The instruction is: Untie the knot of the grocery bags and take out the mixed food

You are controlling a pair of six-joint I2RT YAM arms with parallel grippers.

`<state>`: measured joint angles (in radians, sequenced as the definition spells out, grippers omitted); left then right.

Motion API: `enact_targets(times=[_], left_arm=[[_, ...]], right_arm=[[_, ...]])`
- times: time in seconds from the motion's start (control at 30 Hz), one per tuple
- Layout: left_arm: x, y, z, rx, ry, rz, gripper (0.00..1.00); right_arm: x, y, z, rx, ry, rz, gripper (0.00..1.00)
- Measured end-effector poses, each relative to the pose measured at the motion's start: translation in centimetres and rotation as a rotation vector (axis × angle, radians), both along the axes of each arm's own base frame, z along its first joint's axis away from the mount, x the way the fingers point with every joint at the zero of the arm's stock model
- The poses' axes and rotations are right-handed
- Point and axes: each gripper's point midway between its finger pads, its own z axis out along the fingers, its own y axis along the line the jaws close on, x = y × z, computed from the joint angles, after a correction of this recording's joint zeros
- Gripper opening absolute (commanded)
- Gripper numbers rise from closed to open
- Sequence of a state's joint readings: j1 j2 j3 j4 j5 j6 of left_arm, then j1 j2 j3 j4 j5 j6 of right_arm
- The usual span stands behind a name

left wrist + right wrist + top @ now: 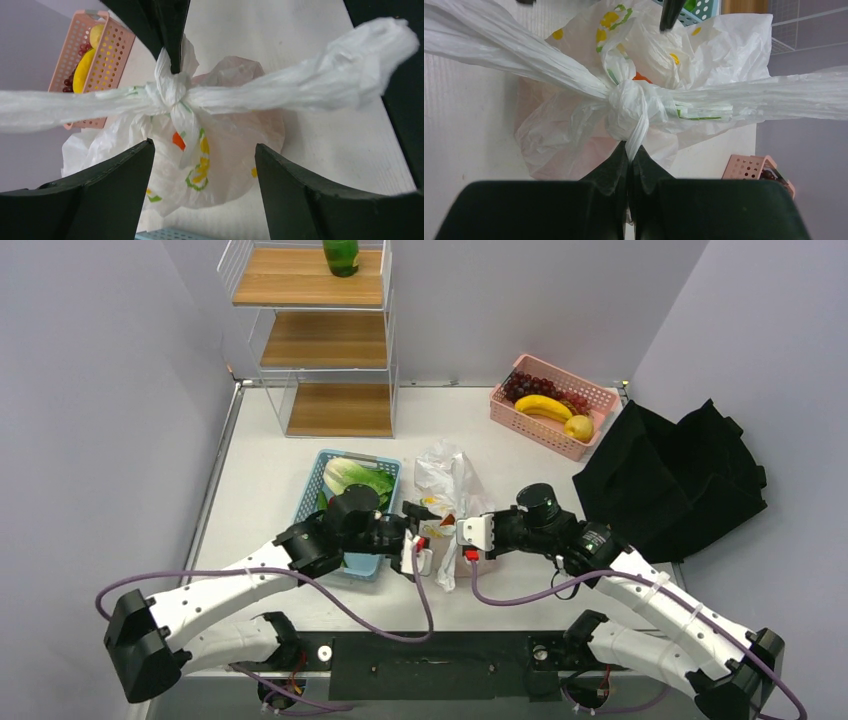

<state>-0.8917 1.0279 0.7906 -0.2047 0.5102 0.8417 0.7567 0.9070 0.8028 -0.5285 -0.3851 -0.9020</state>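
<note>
Untying step: my right hand (629, 150) pinched shut on the knot's (626, 107) six-o'clock tail (640, 131), translucent white citrus-printed plastic bag (724, 45); my left hand (204, 145) open, empty; next, likely a pull.

Greyish, perhaps lilac, walls (100, 390) enclose a white table (260, 480) bearing a wood-shelved rack (312, 340).

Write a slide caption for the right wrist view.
Right gripper, shut, pinches a strand at the knot of the tied, citrus-printed grocery bag.
</note>
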Motion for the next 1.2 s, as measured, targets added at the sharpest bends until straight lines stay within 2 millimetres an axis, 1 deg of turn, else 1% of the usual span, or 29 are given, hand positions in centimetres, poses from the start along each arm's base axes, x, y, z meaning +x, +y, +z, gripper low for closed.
enact_targets(times=[0.07,0.13,0.17,0.2,0.27,0.3,0.37,0.4,0.5,0.57,0.63,0.7,0.8,0.9,1.0,1.1,1.2], left_arm=[[0.2,-1.4,-0.5,0.003,-0.015,-0.003,0.71],[0.4,-2.4,-1.1,0.005,-0.021,0.006,0.63],[0.7,-3.0,-1.4,0.005,-0.021,0.017,0.52],[0.9,-3.4,-1.7,0.006,-0.021,0.033,0.46],[1.6,-3.7,-2.6,0.017,-0.011,0.074,0.05],[1.8,-3.7,-3.0,0.022,-0.004,0.096,0.01],[2.2,-3.3,-3.5,0.024,-0.011,0.129,0.0],[2.2,-3.0,-3.6,0.02,-0.015,0.134,0.0],[1.6,-1.5,-4.0,0.01,-0.034,0.15,0.0],[1.2,-0.4,-3.9,-0.001,-0.045,0.158,0.0],[1.3,0.6,-3.4,-0.017,-0.055,0.176,0.0],[1.8,1.6,-2.9,-0.027,-0.062,0.204,0.0],[3.0,3.8,-2.6,-0.027,-0.066,0.265,0.0],[4.0,5.9,-2.6,-0.017,-0.074,0.312,0.0],[4.3,7.9,-2.9,0.0,-0.084,0.343,0.0],[4.2,8.8,-3.1,0.012,-0.093,0.342,0.0],[3.9,9.4,-3.4,0.017,-0.105,0.334,0.0]], right_arm=[[0.0,0.2,0.3,0.009,-0.008,0.004,0.0],[-0.1,0.3,0.5,0.017,-0.013,0.006,0.0],[-0.2,0.3,0.6,0.021,-0.014,0.006,0.0],[-0.2,0.2,0.7,0.026,-0.014,0.004,0.0],[-0.3,0.2,1.0,0.037,-0.017,-0.001,0.0],[-0.4,0.1,1.2,0.043,-0.021,-0.005,0.0],[-0.5,-0.1,1.6,0.054,-0.03,-0.011,0.0],[-0.5,-0.2,1.7,0.059,-0.035,-0.016,0.0],[-0.9,-0.8,1.6,0.068,-0.039,-0.027,0.0],[-0.8,-1.4,1.3,0.068,-0.036,-0.047,0.0],[-0.3,-2.3,1.1,0.064,-0.033,-0.083,0.0],[0.5,-3.5,1.0,0.065,-0.026,-0.136,0.0],[1.9,-6.0,0.8,0.065,-0.007,-0.24,0.0],[3.2,-8.9,0.3,0.066,0.031,-0.359,0.0],[4.4,-12.1,0.2,0.081,0.084,-0.488,0.0],[5.0,-14.0,0.0,0.111,0.147,-0.569,0.0],[5.3,-15.4,-0.2,0.154,0.226,-0.636,0.0]])
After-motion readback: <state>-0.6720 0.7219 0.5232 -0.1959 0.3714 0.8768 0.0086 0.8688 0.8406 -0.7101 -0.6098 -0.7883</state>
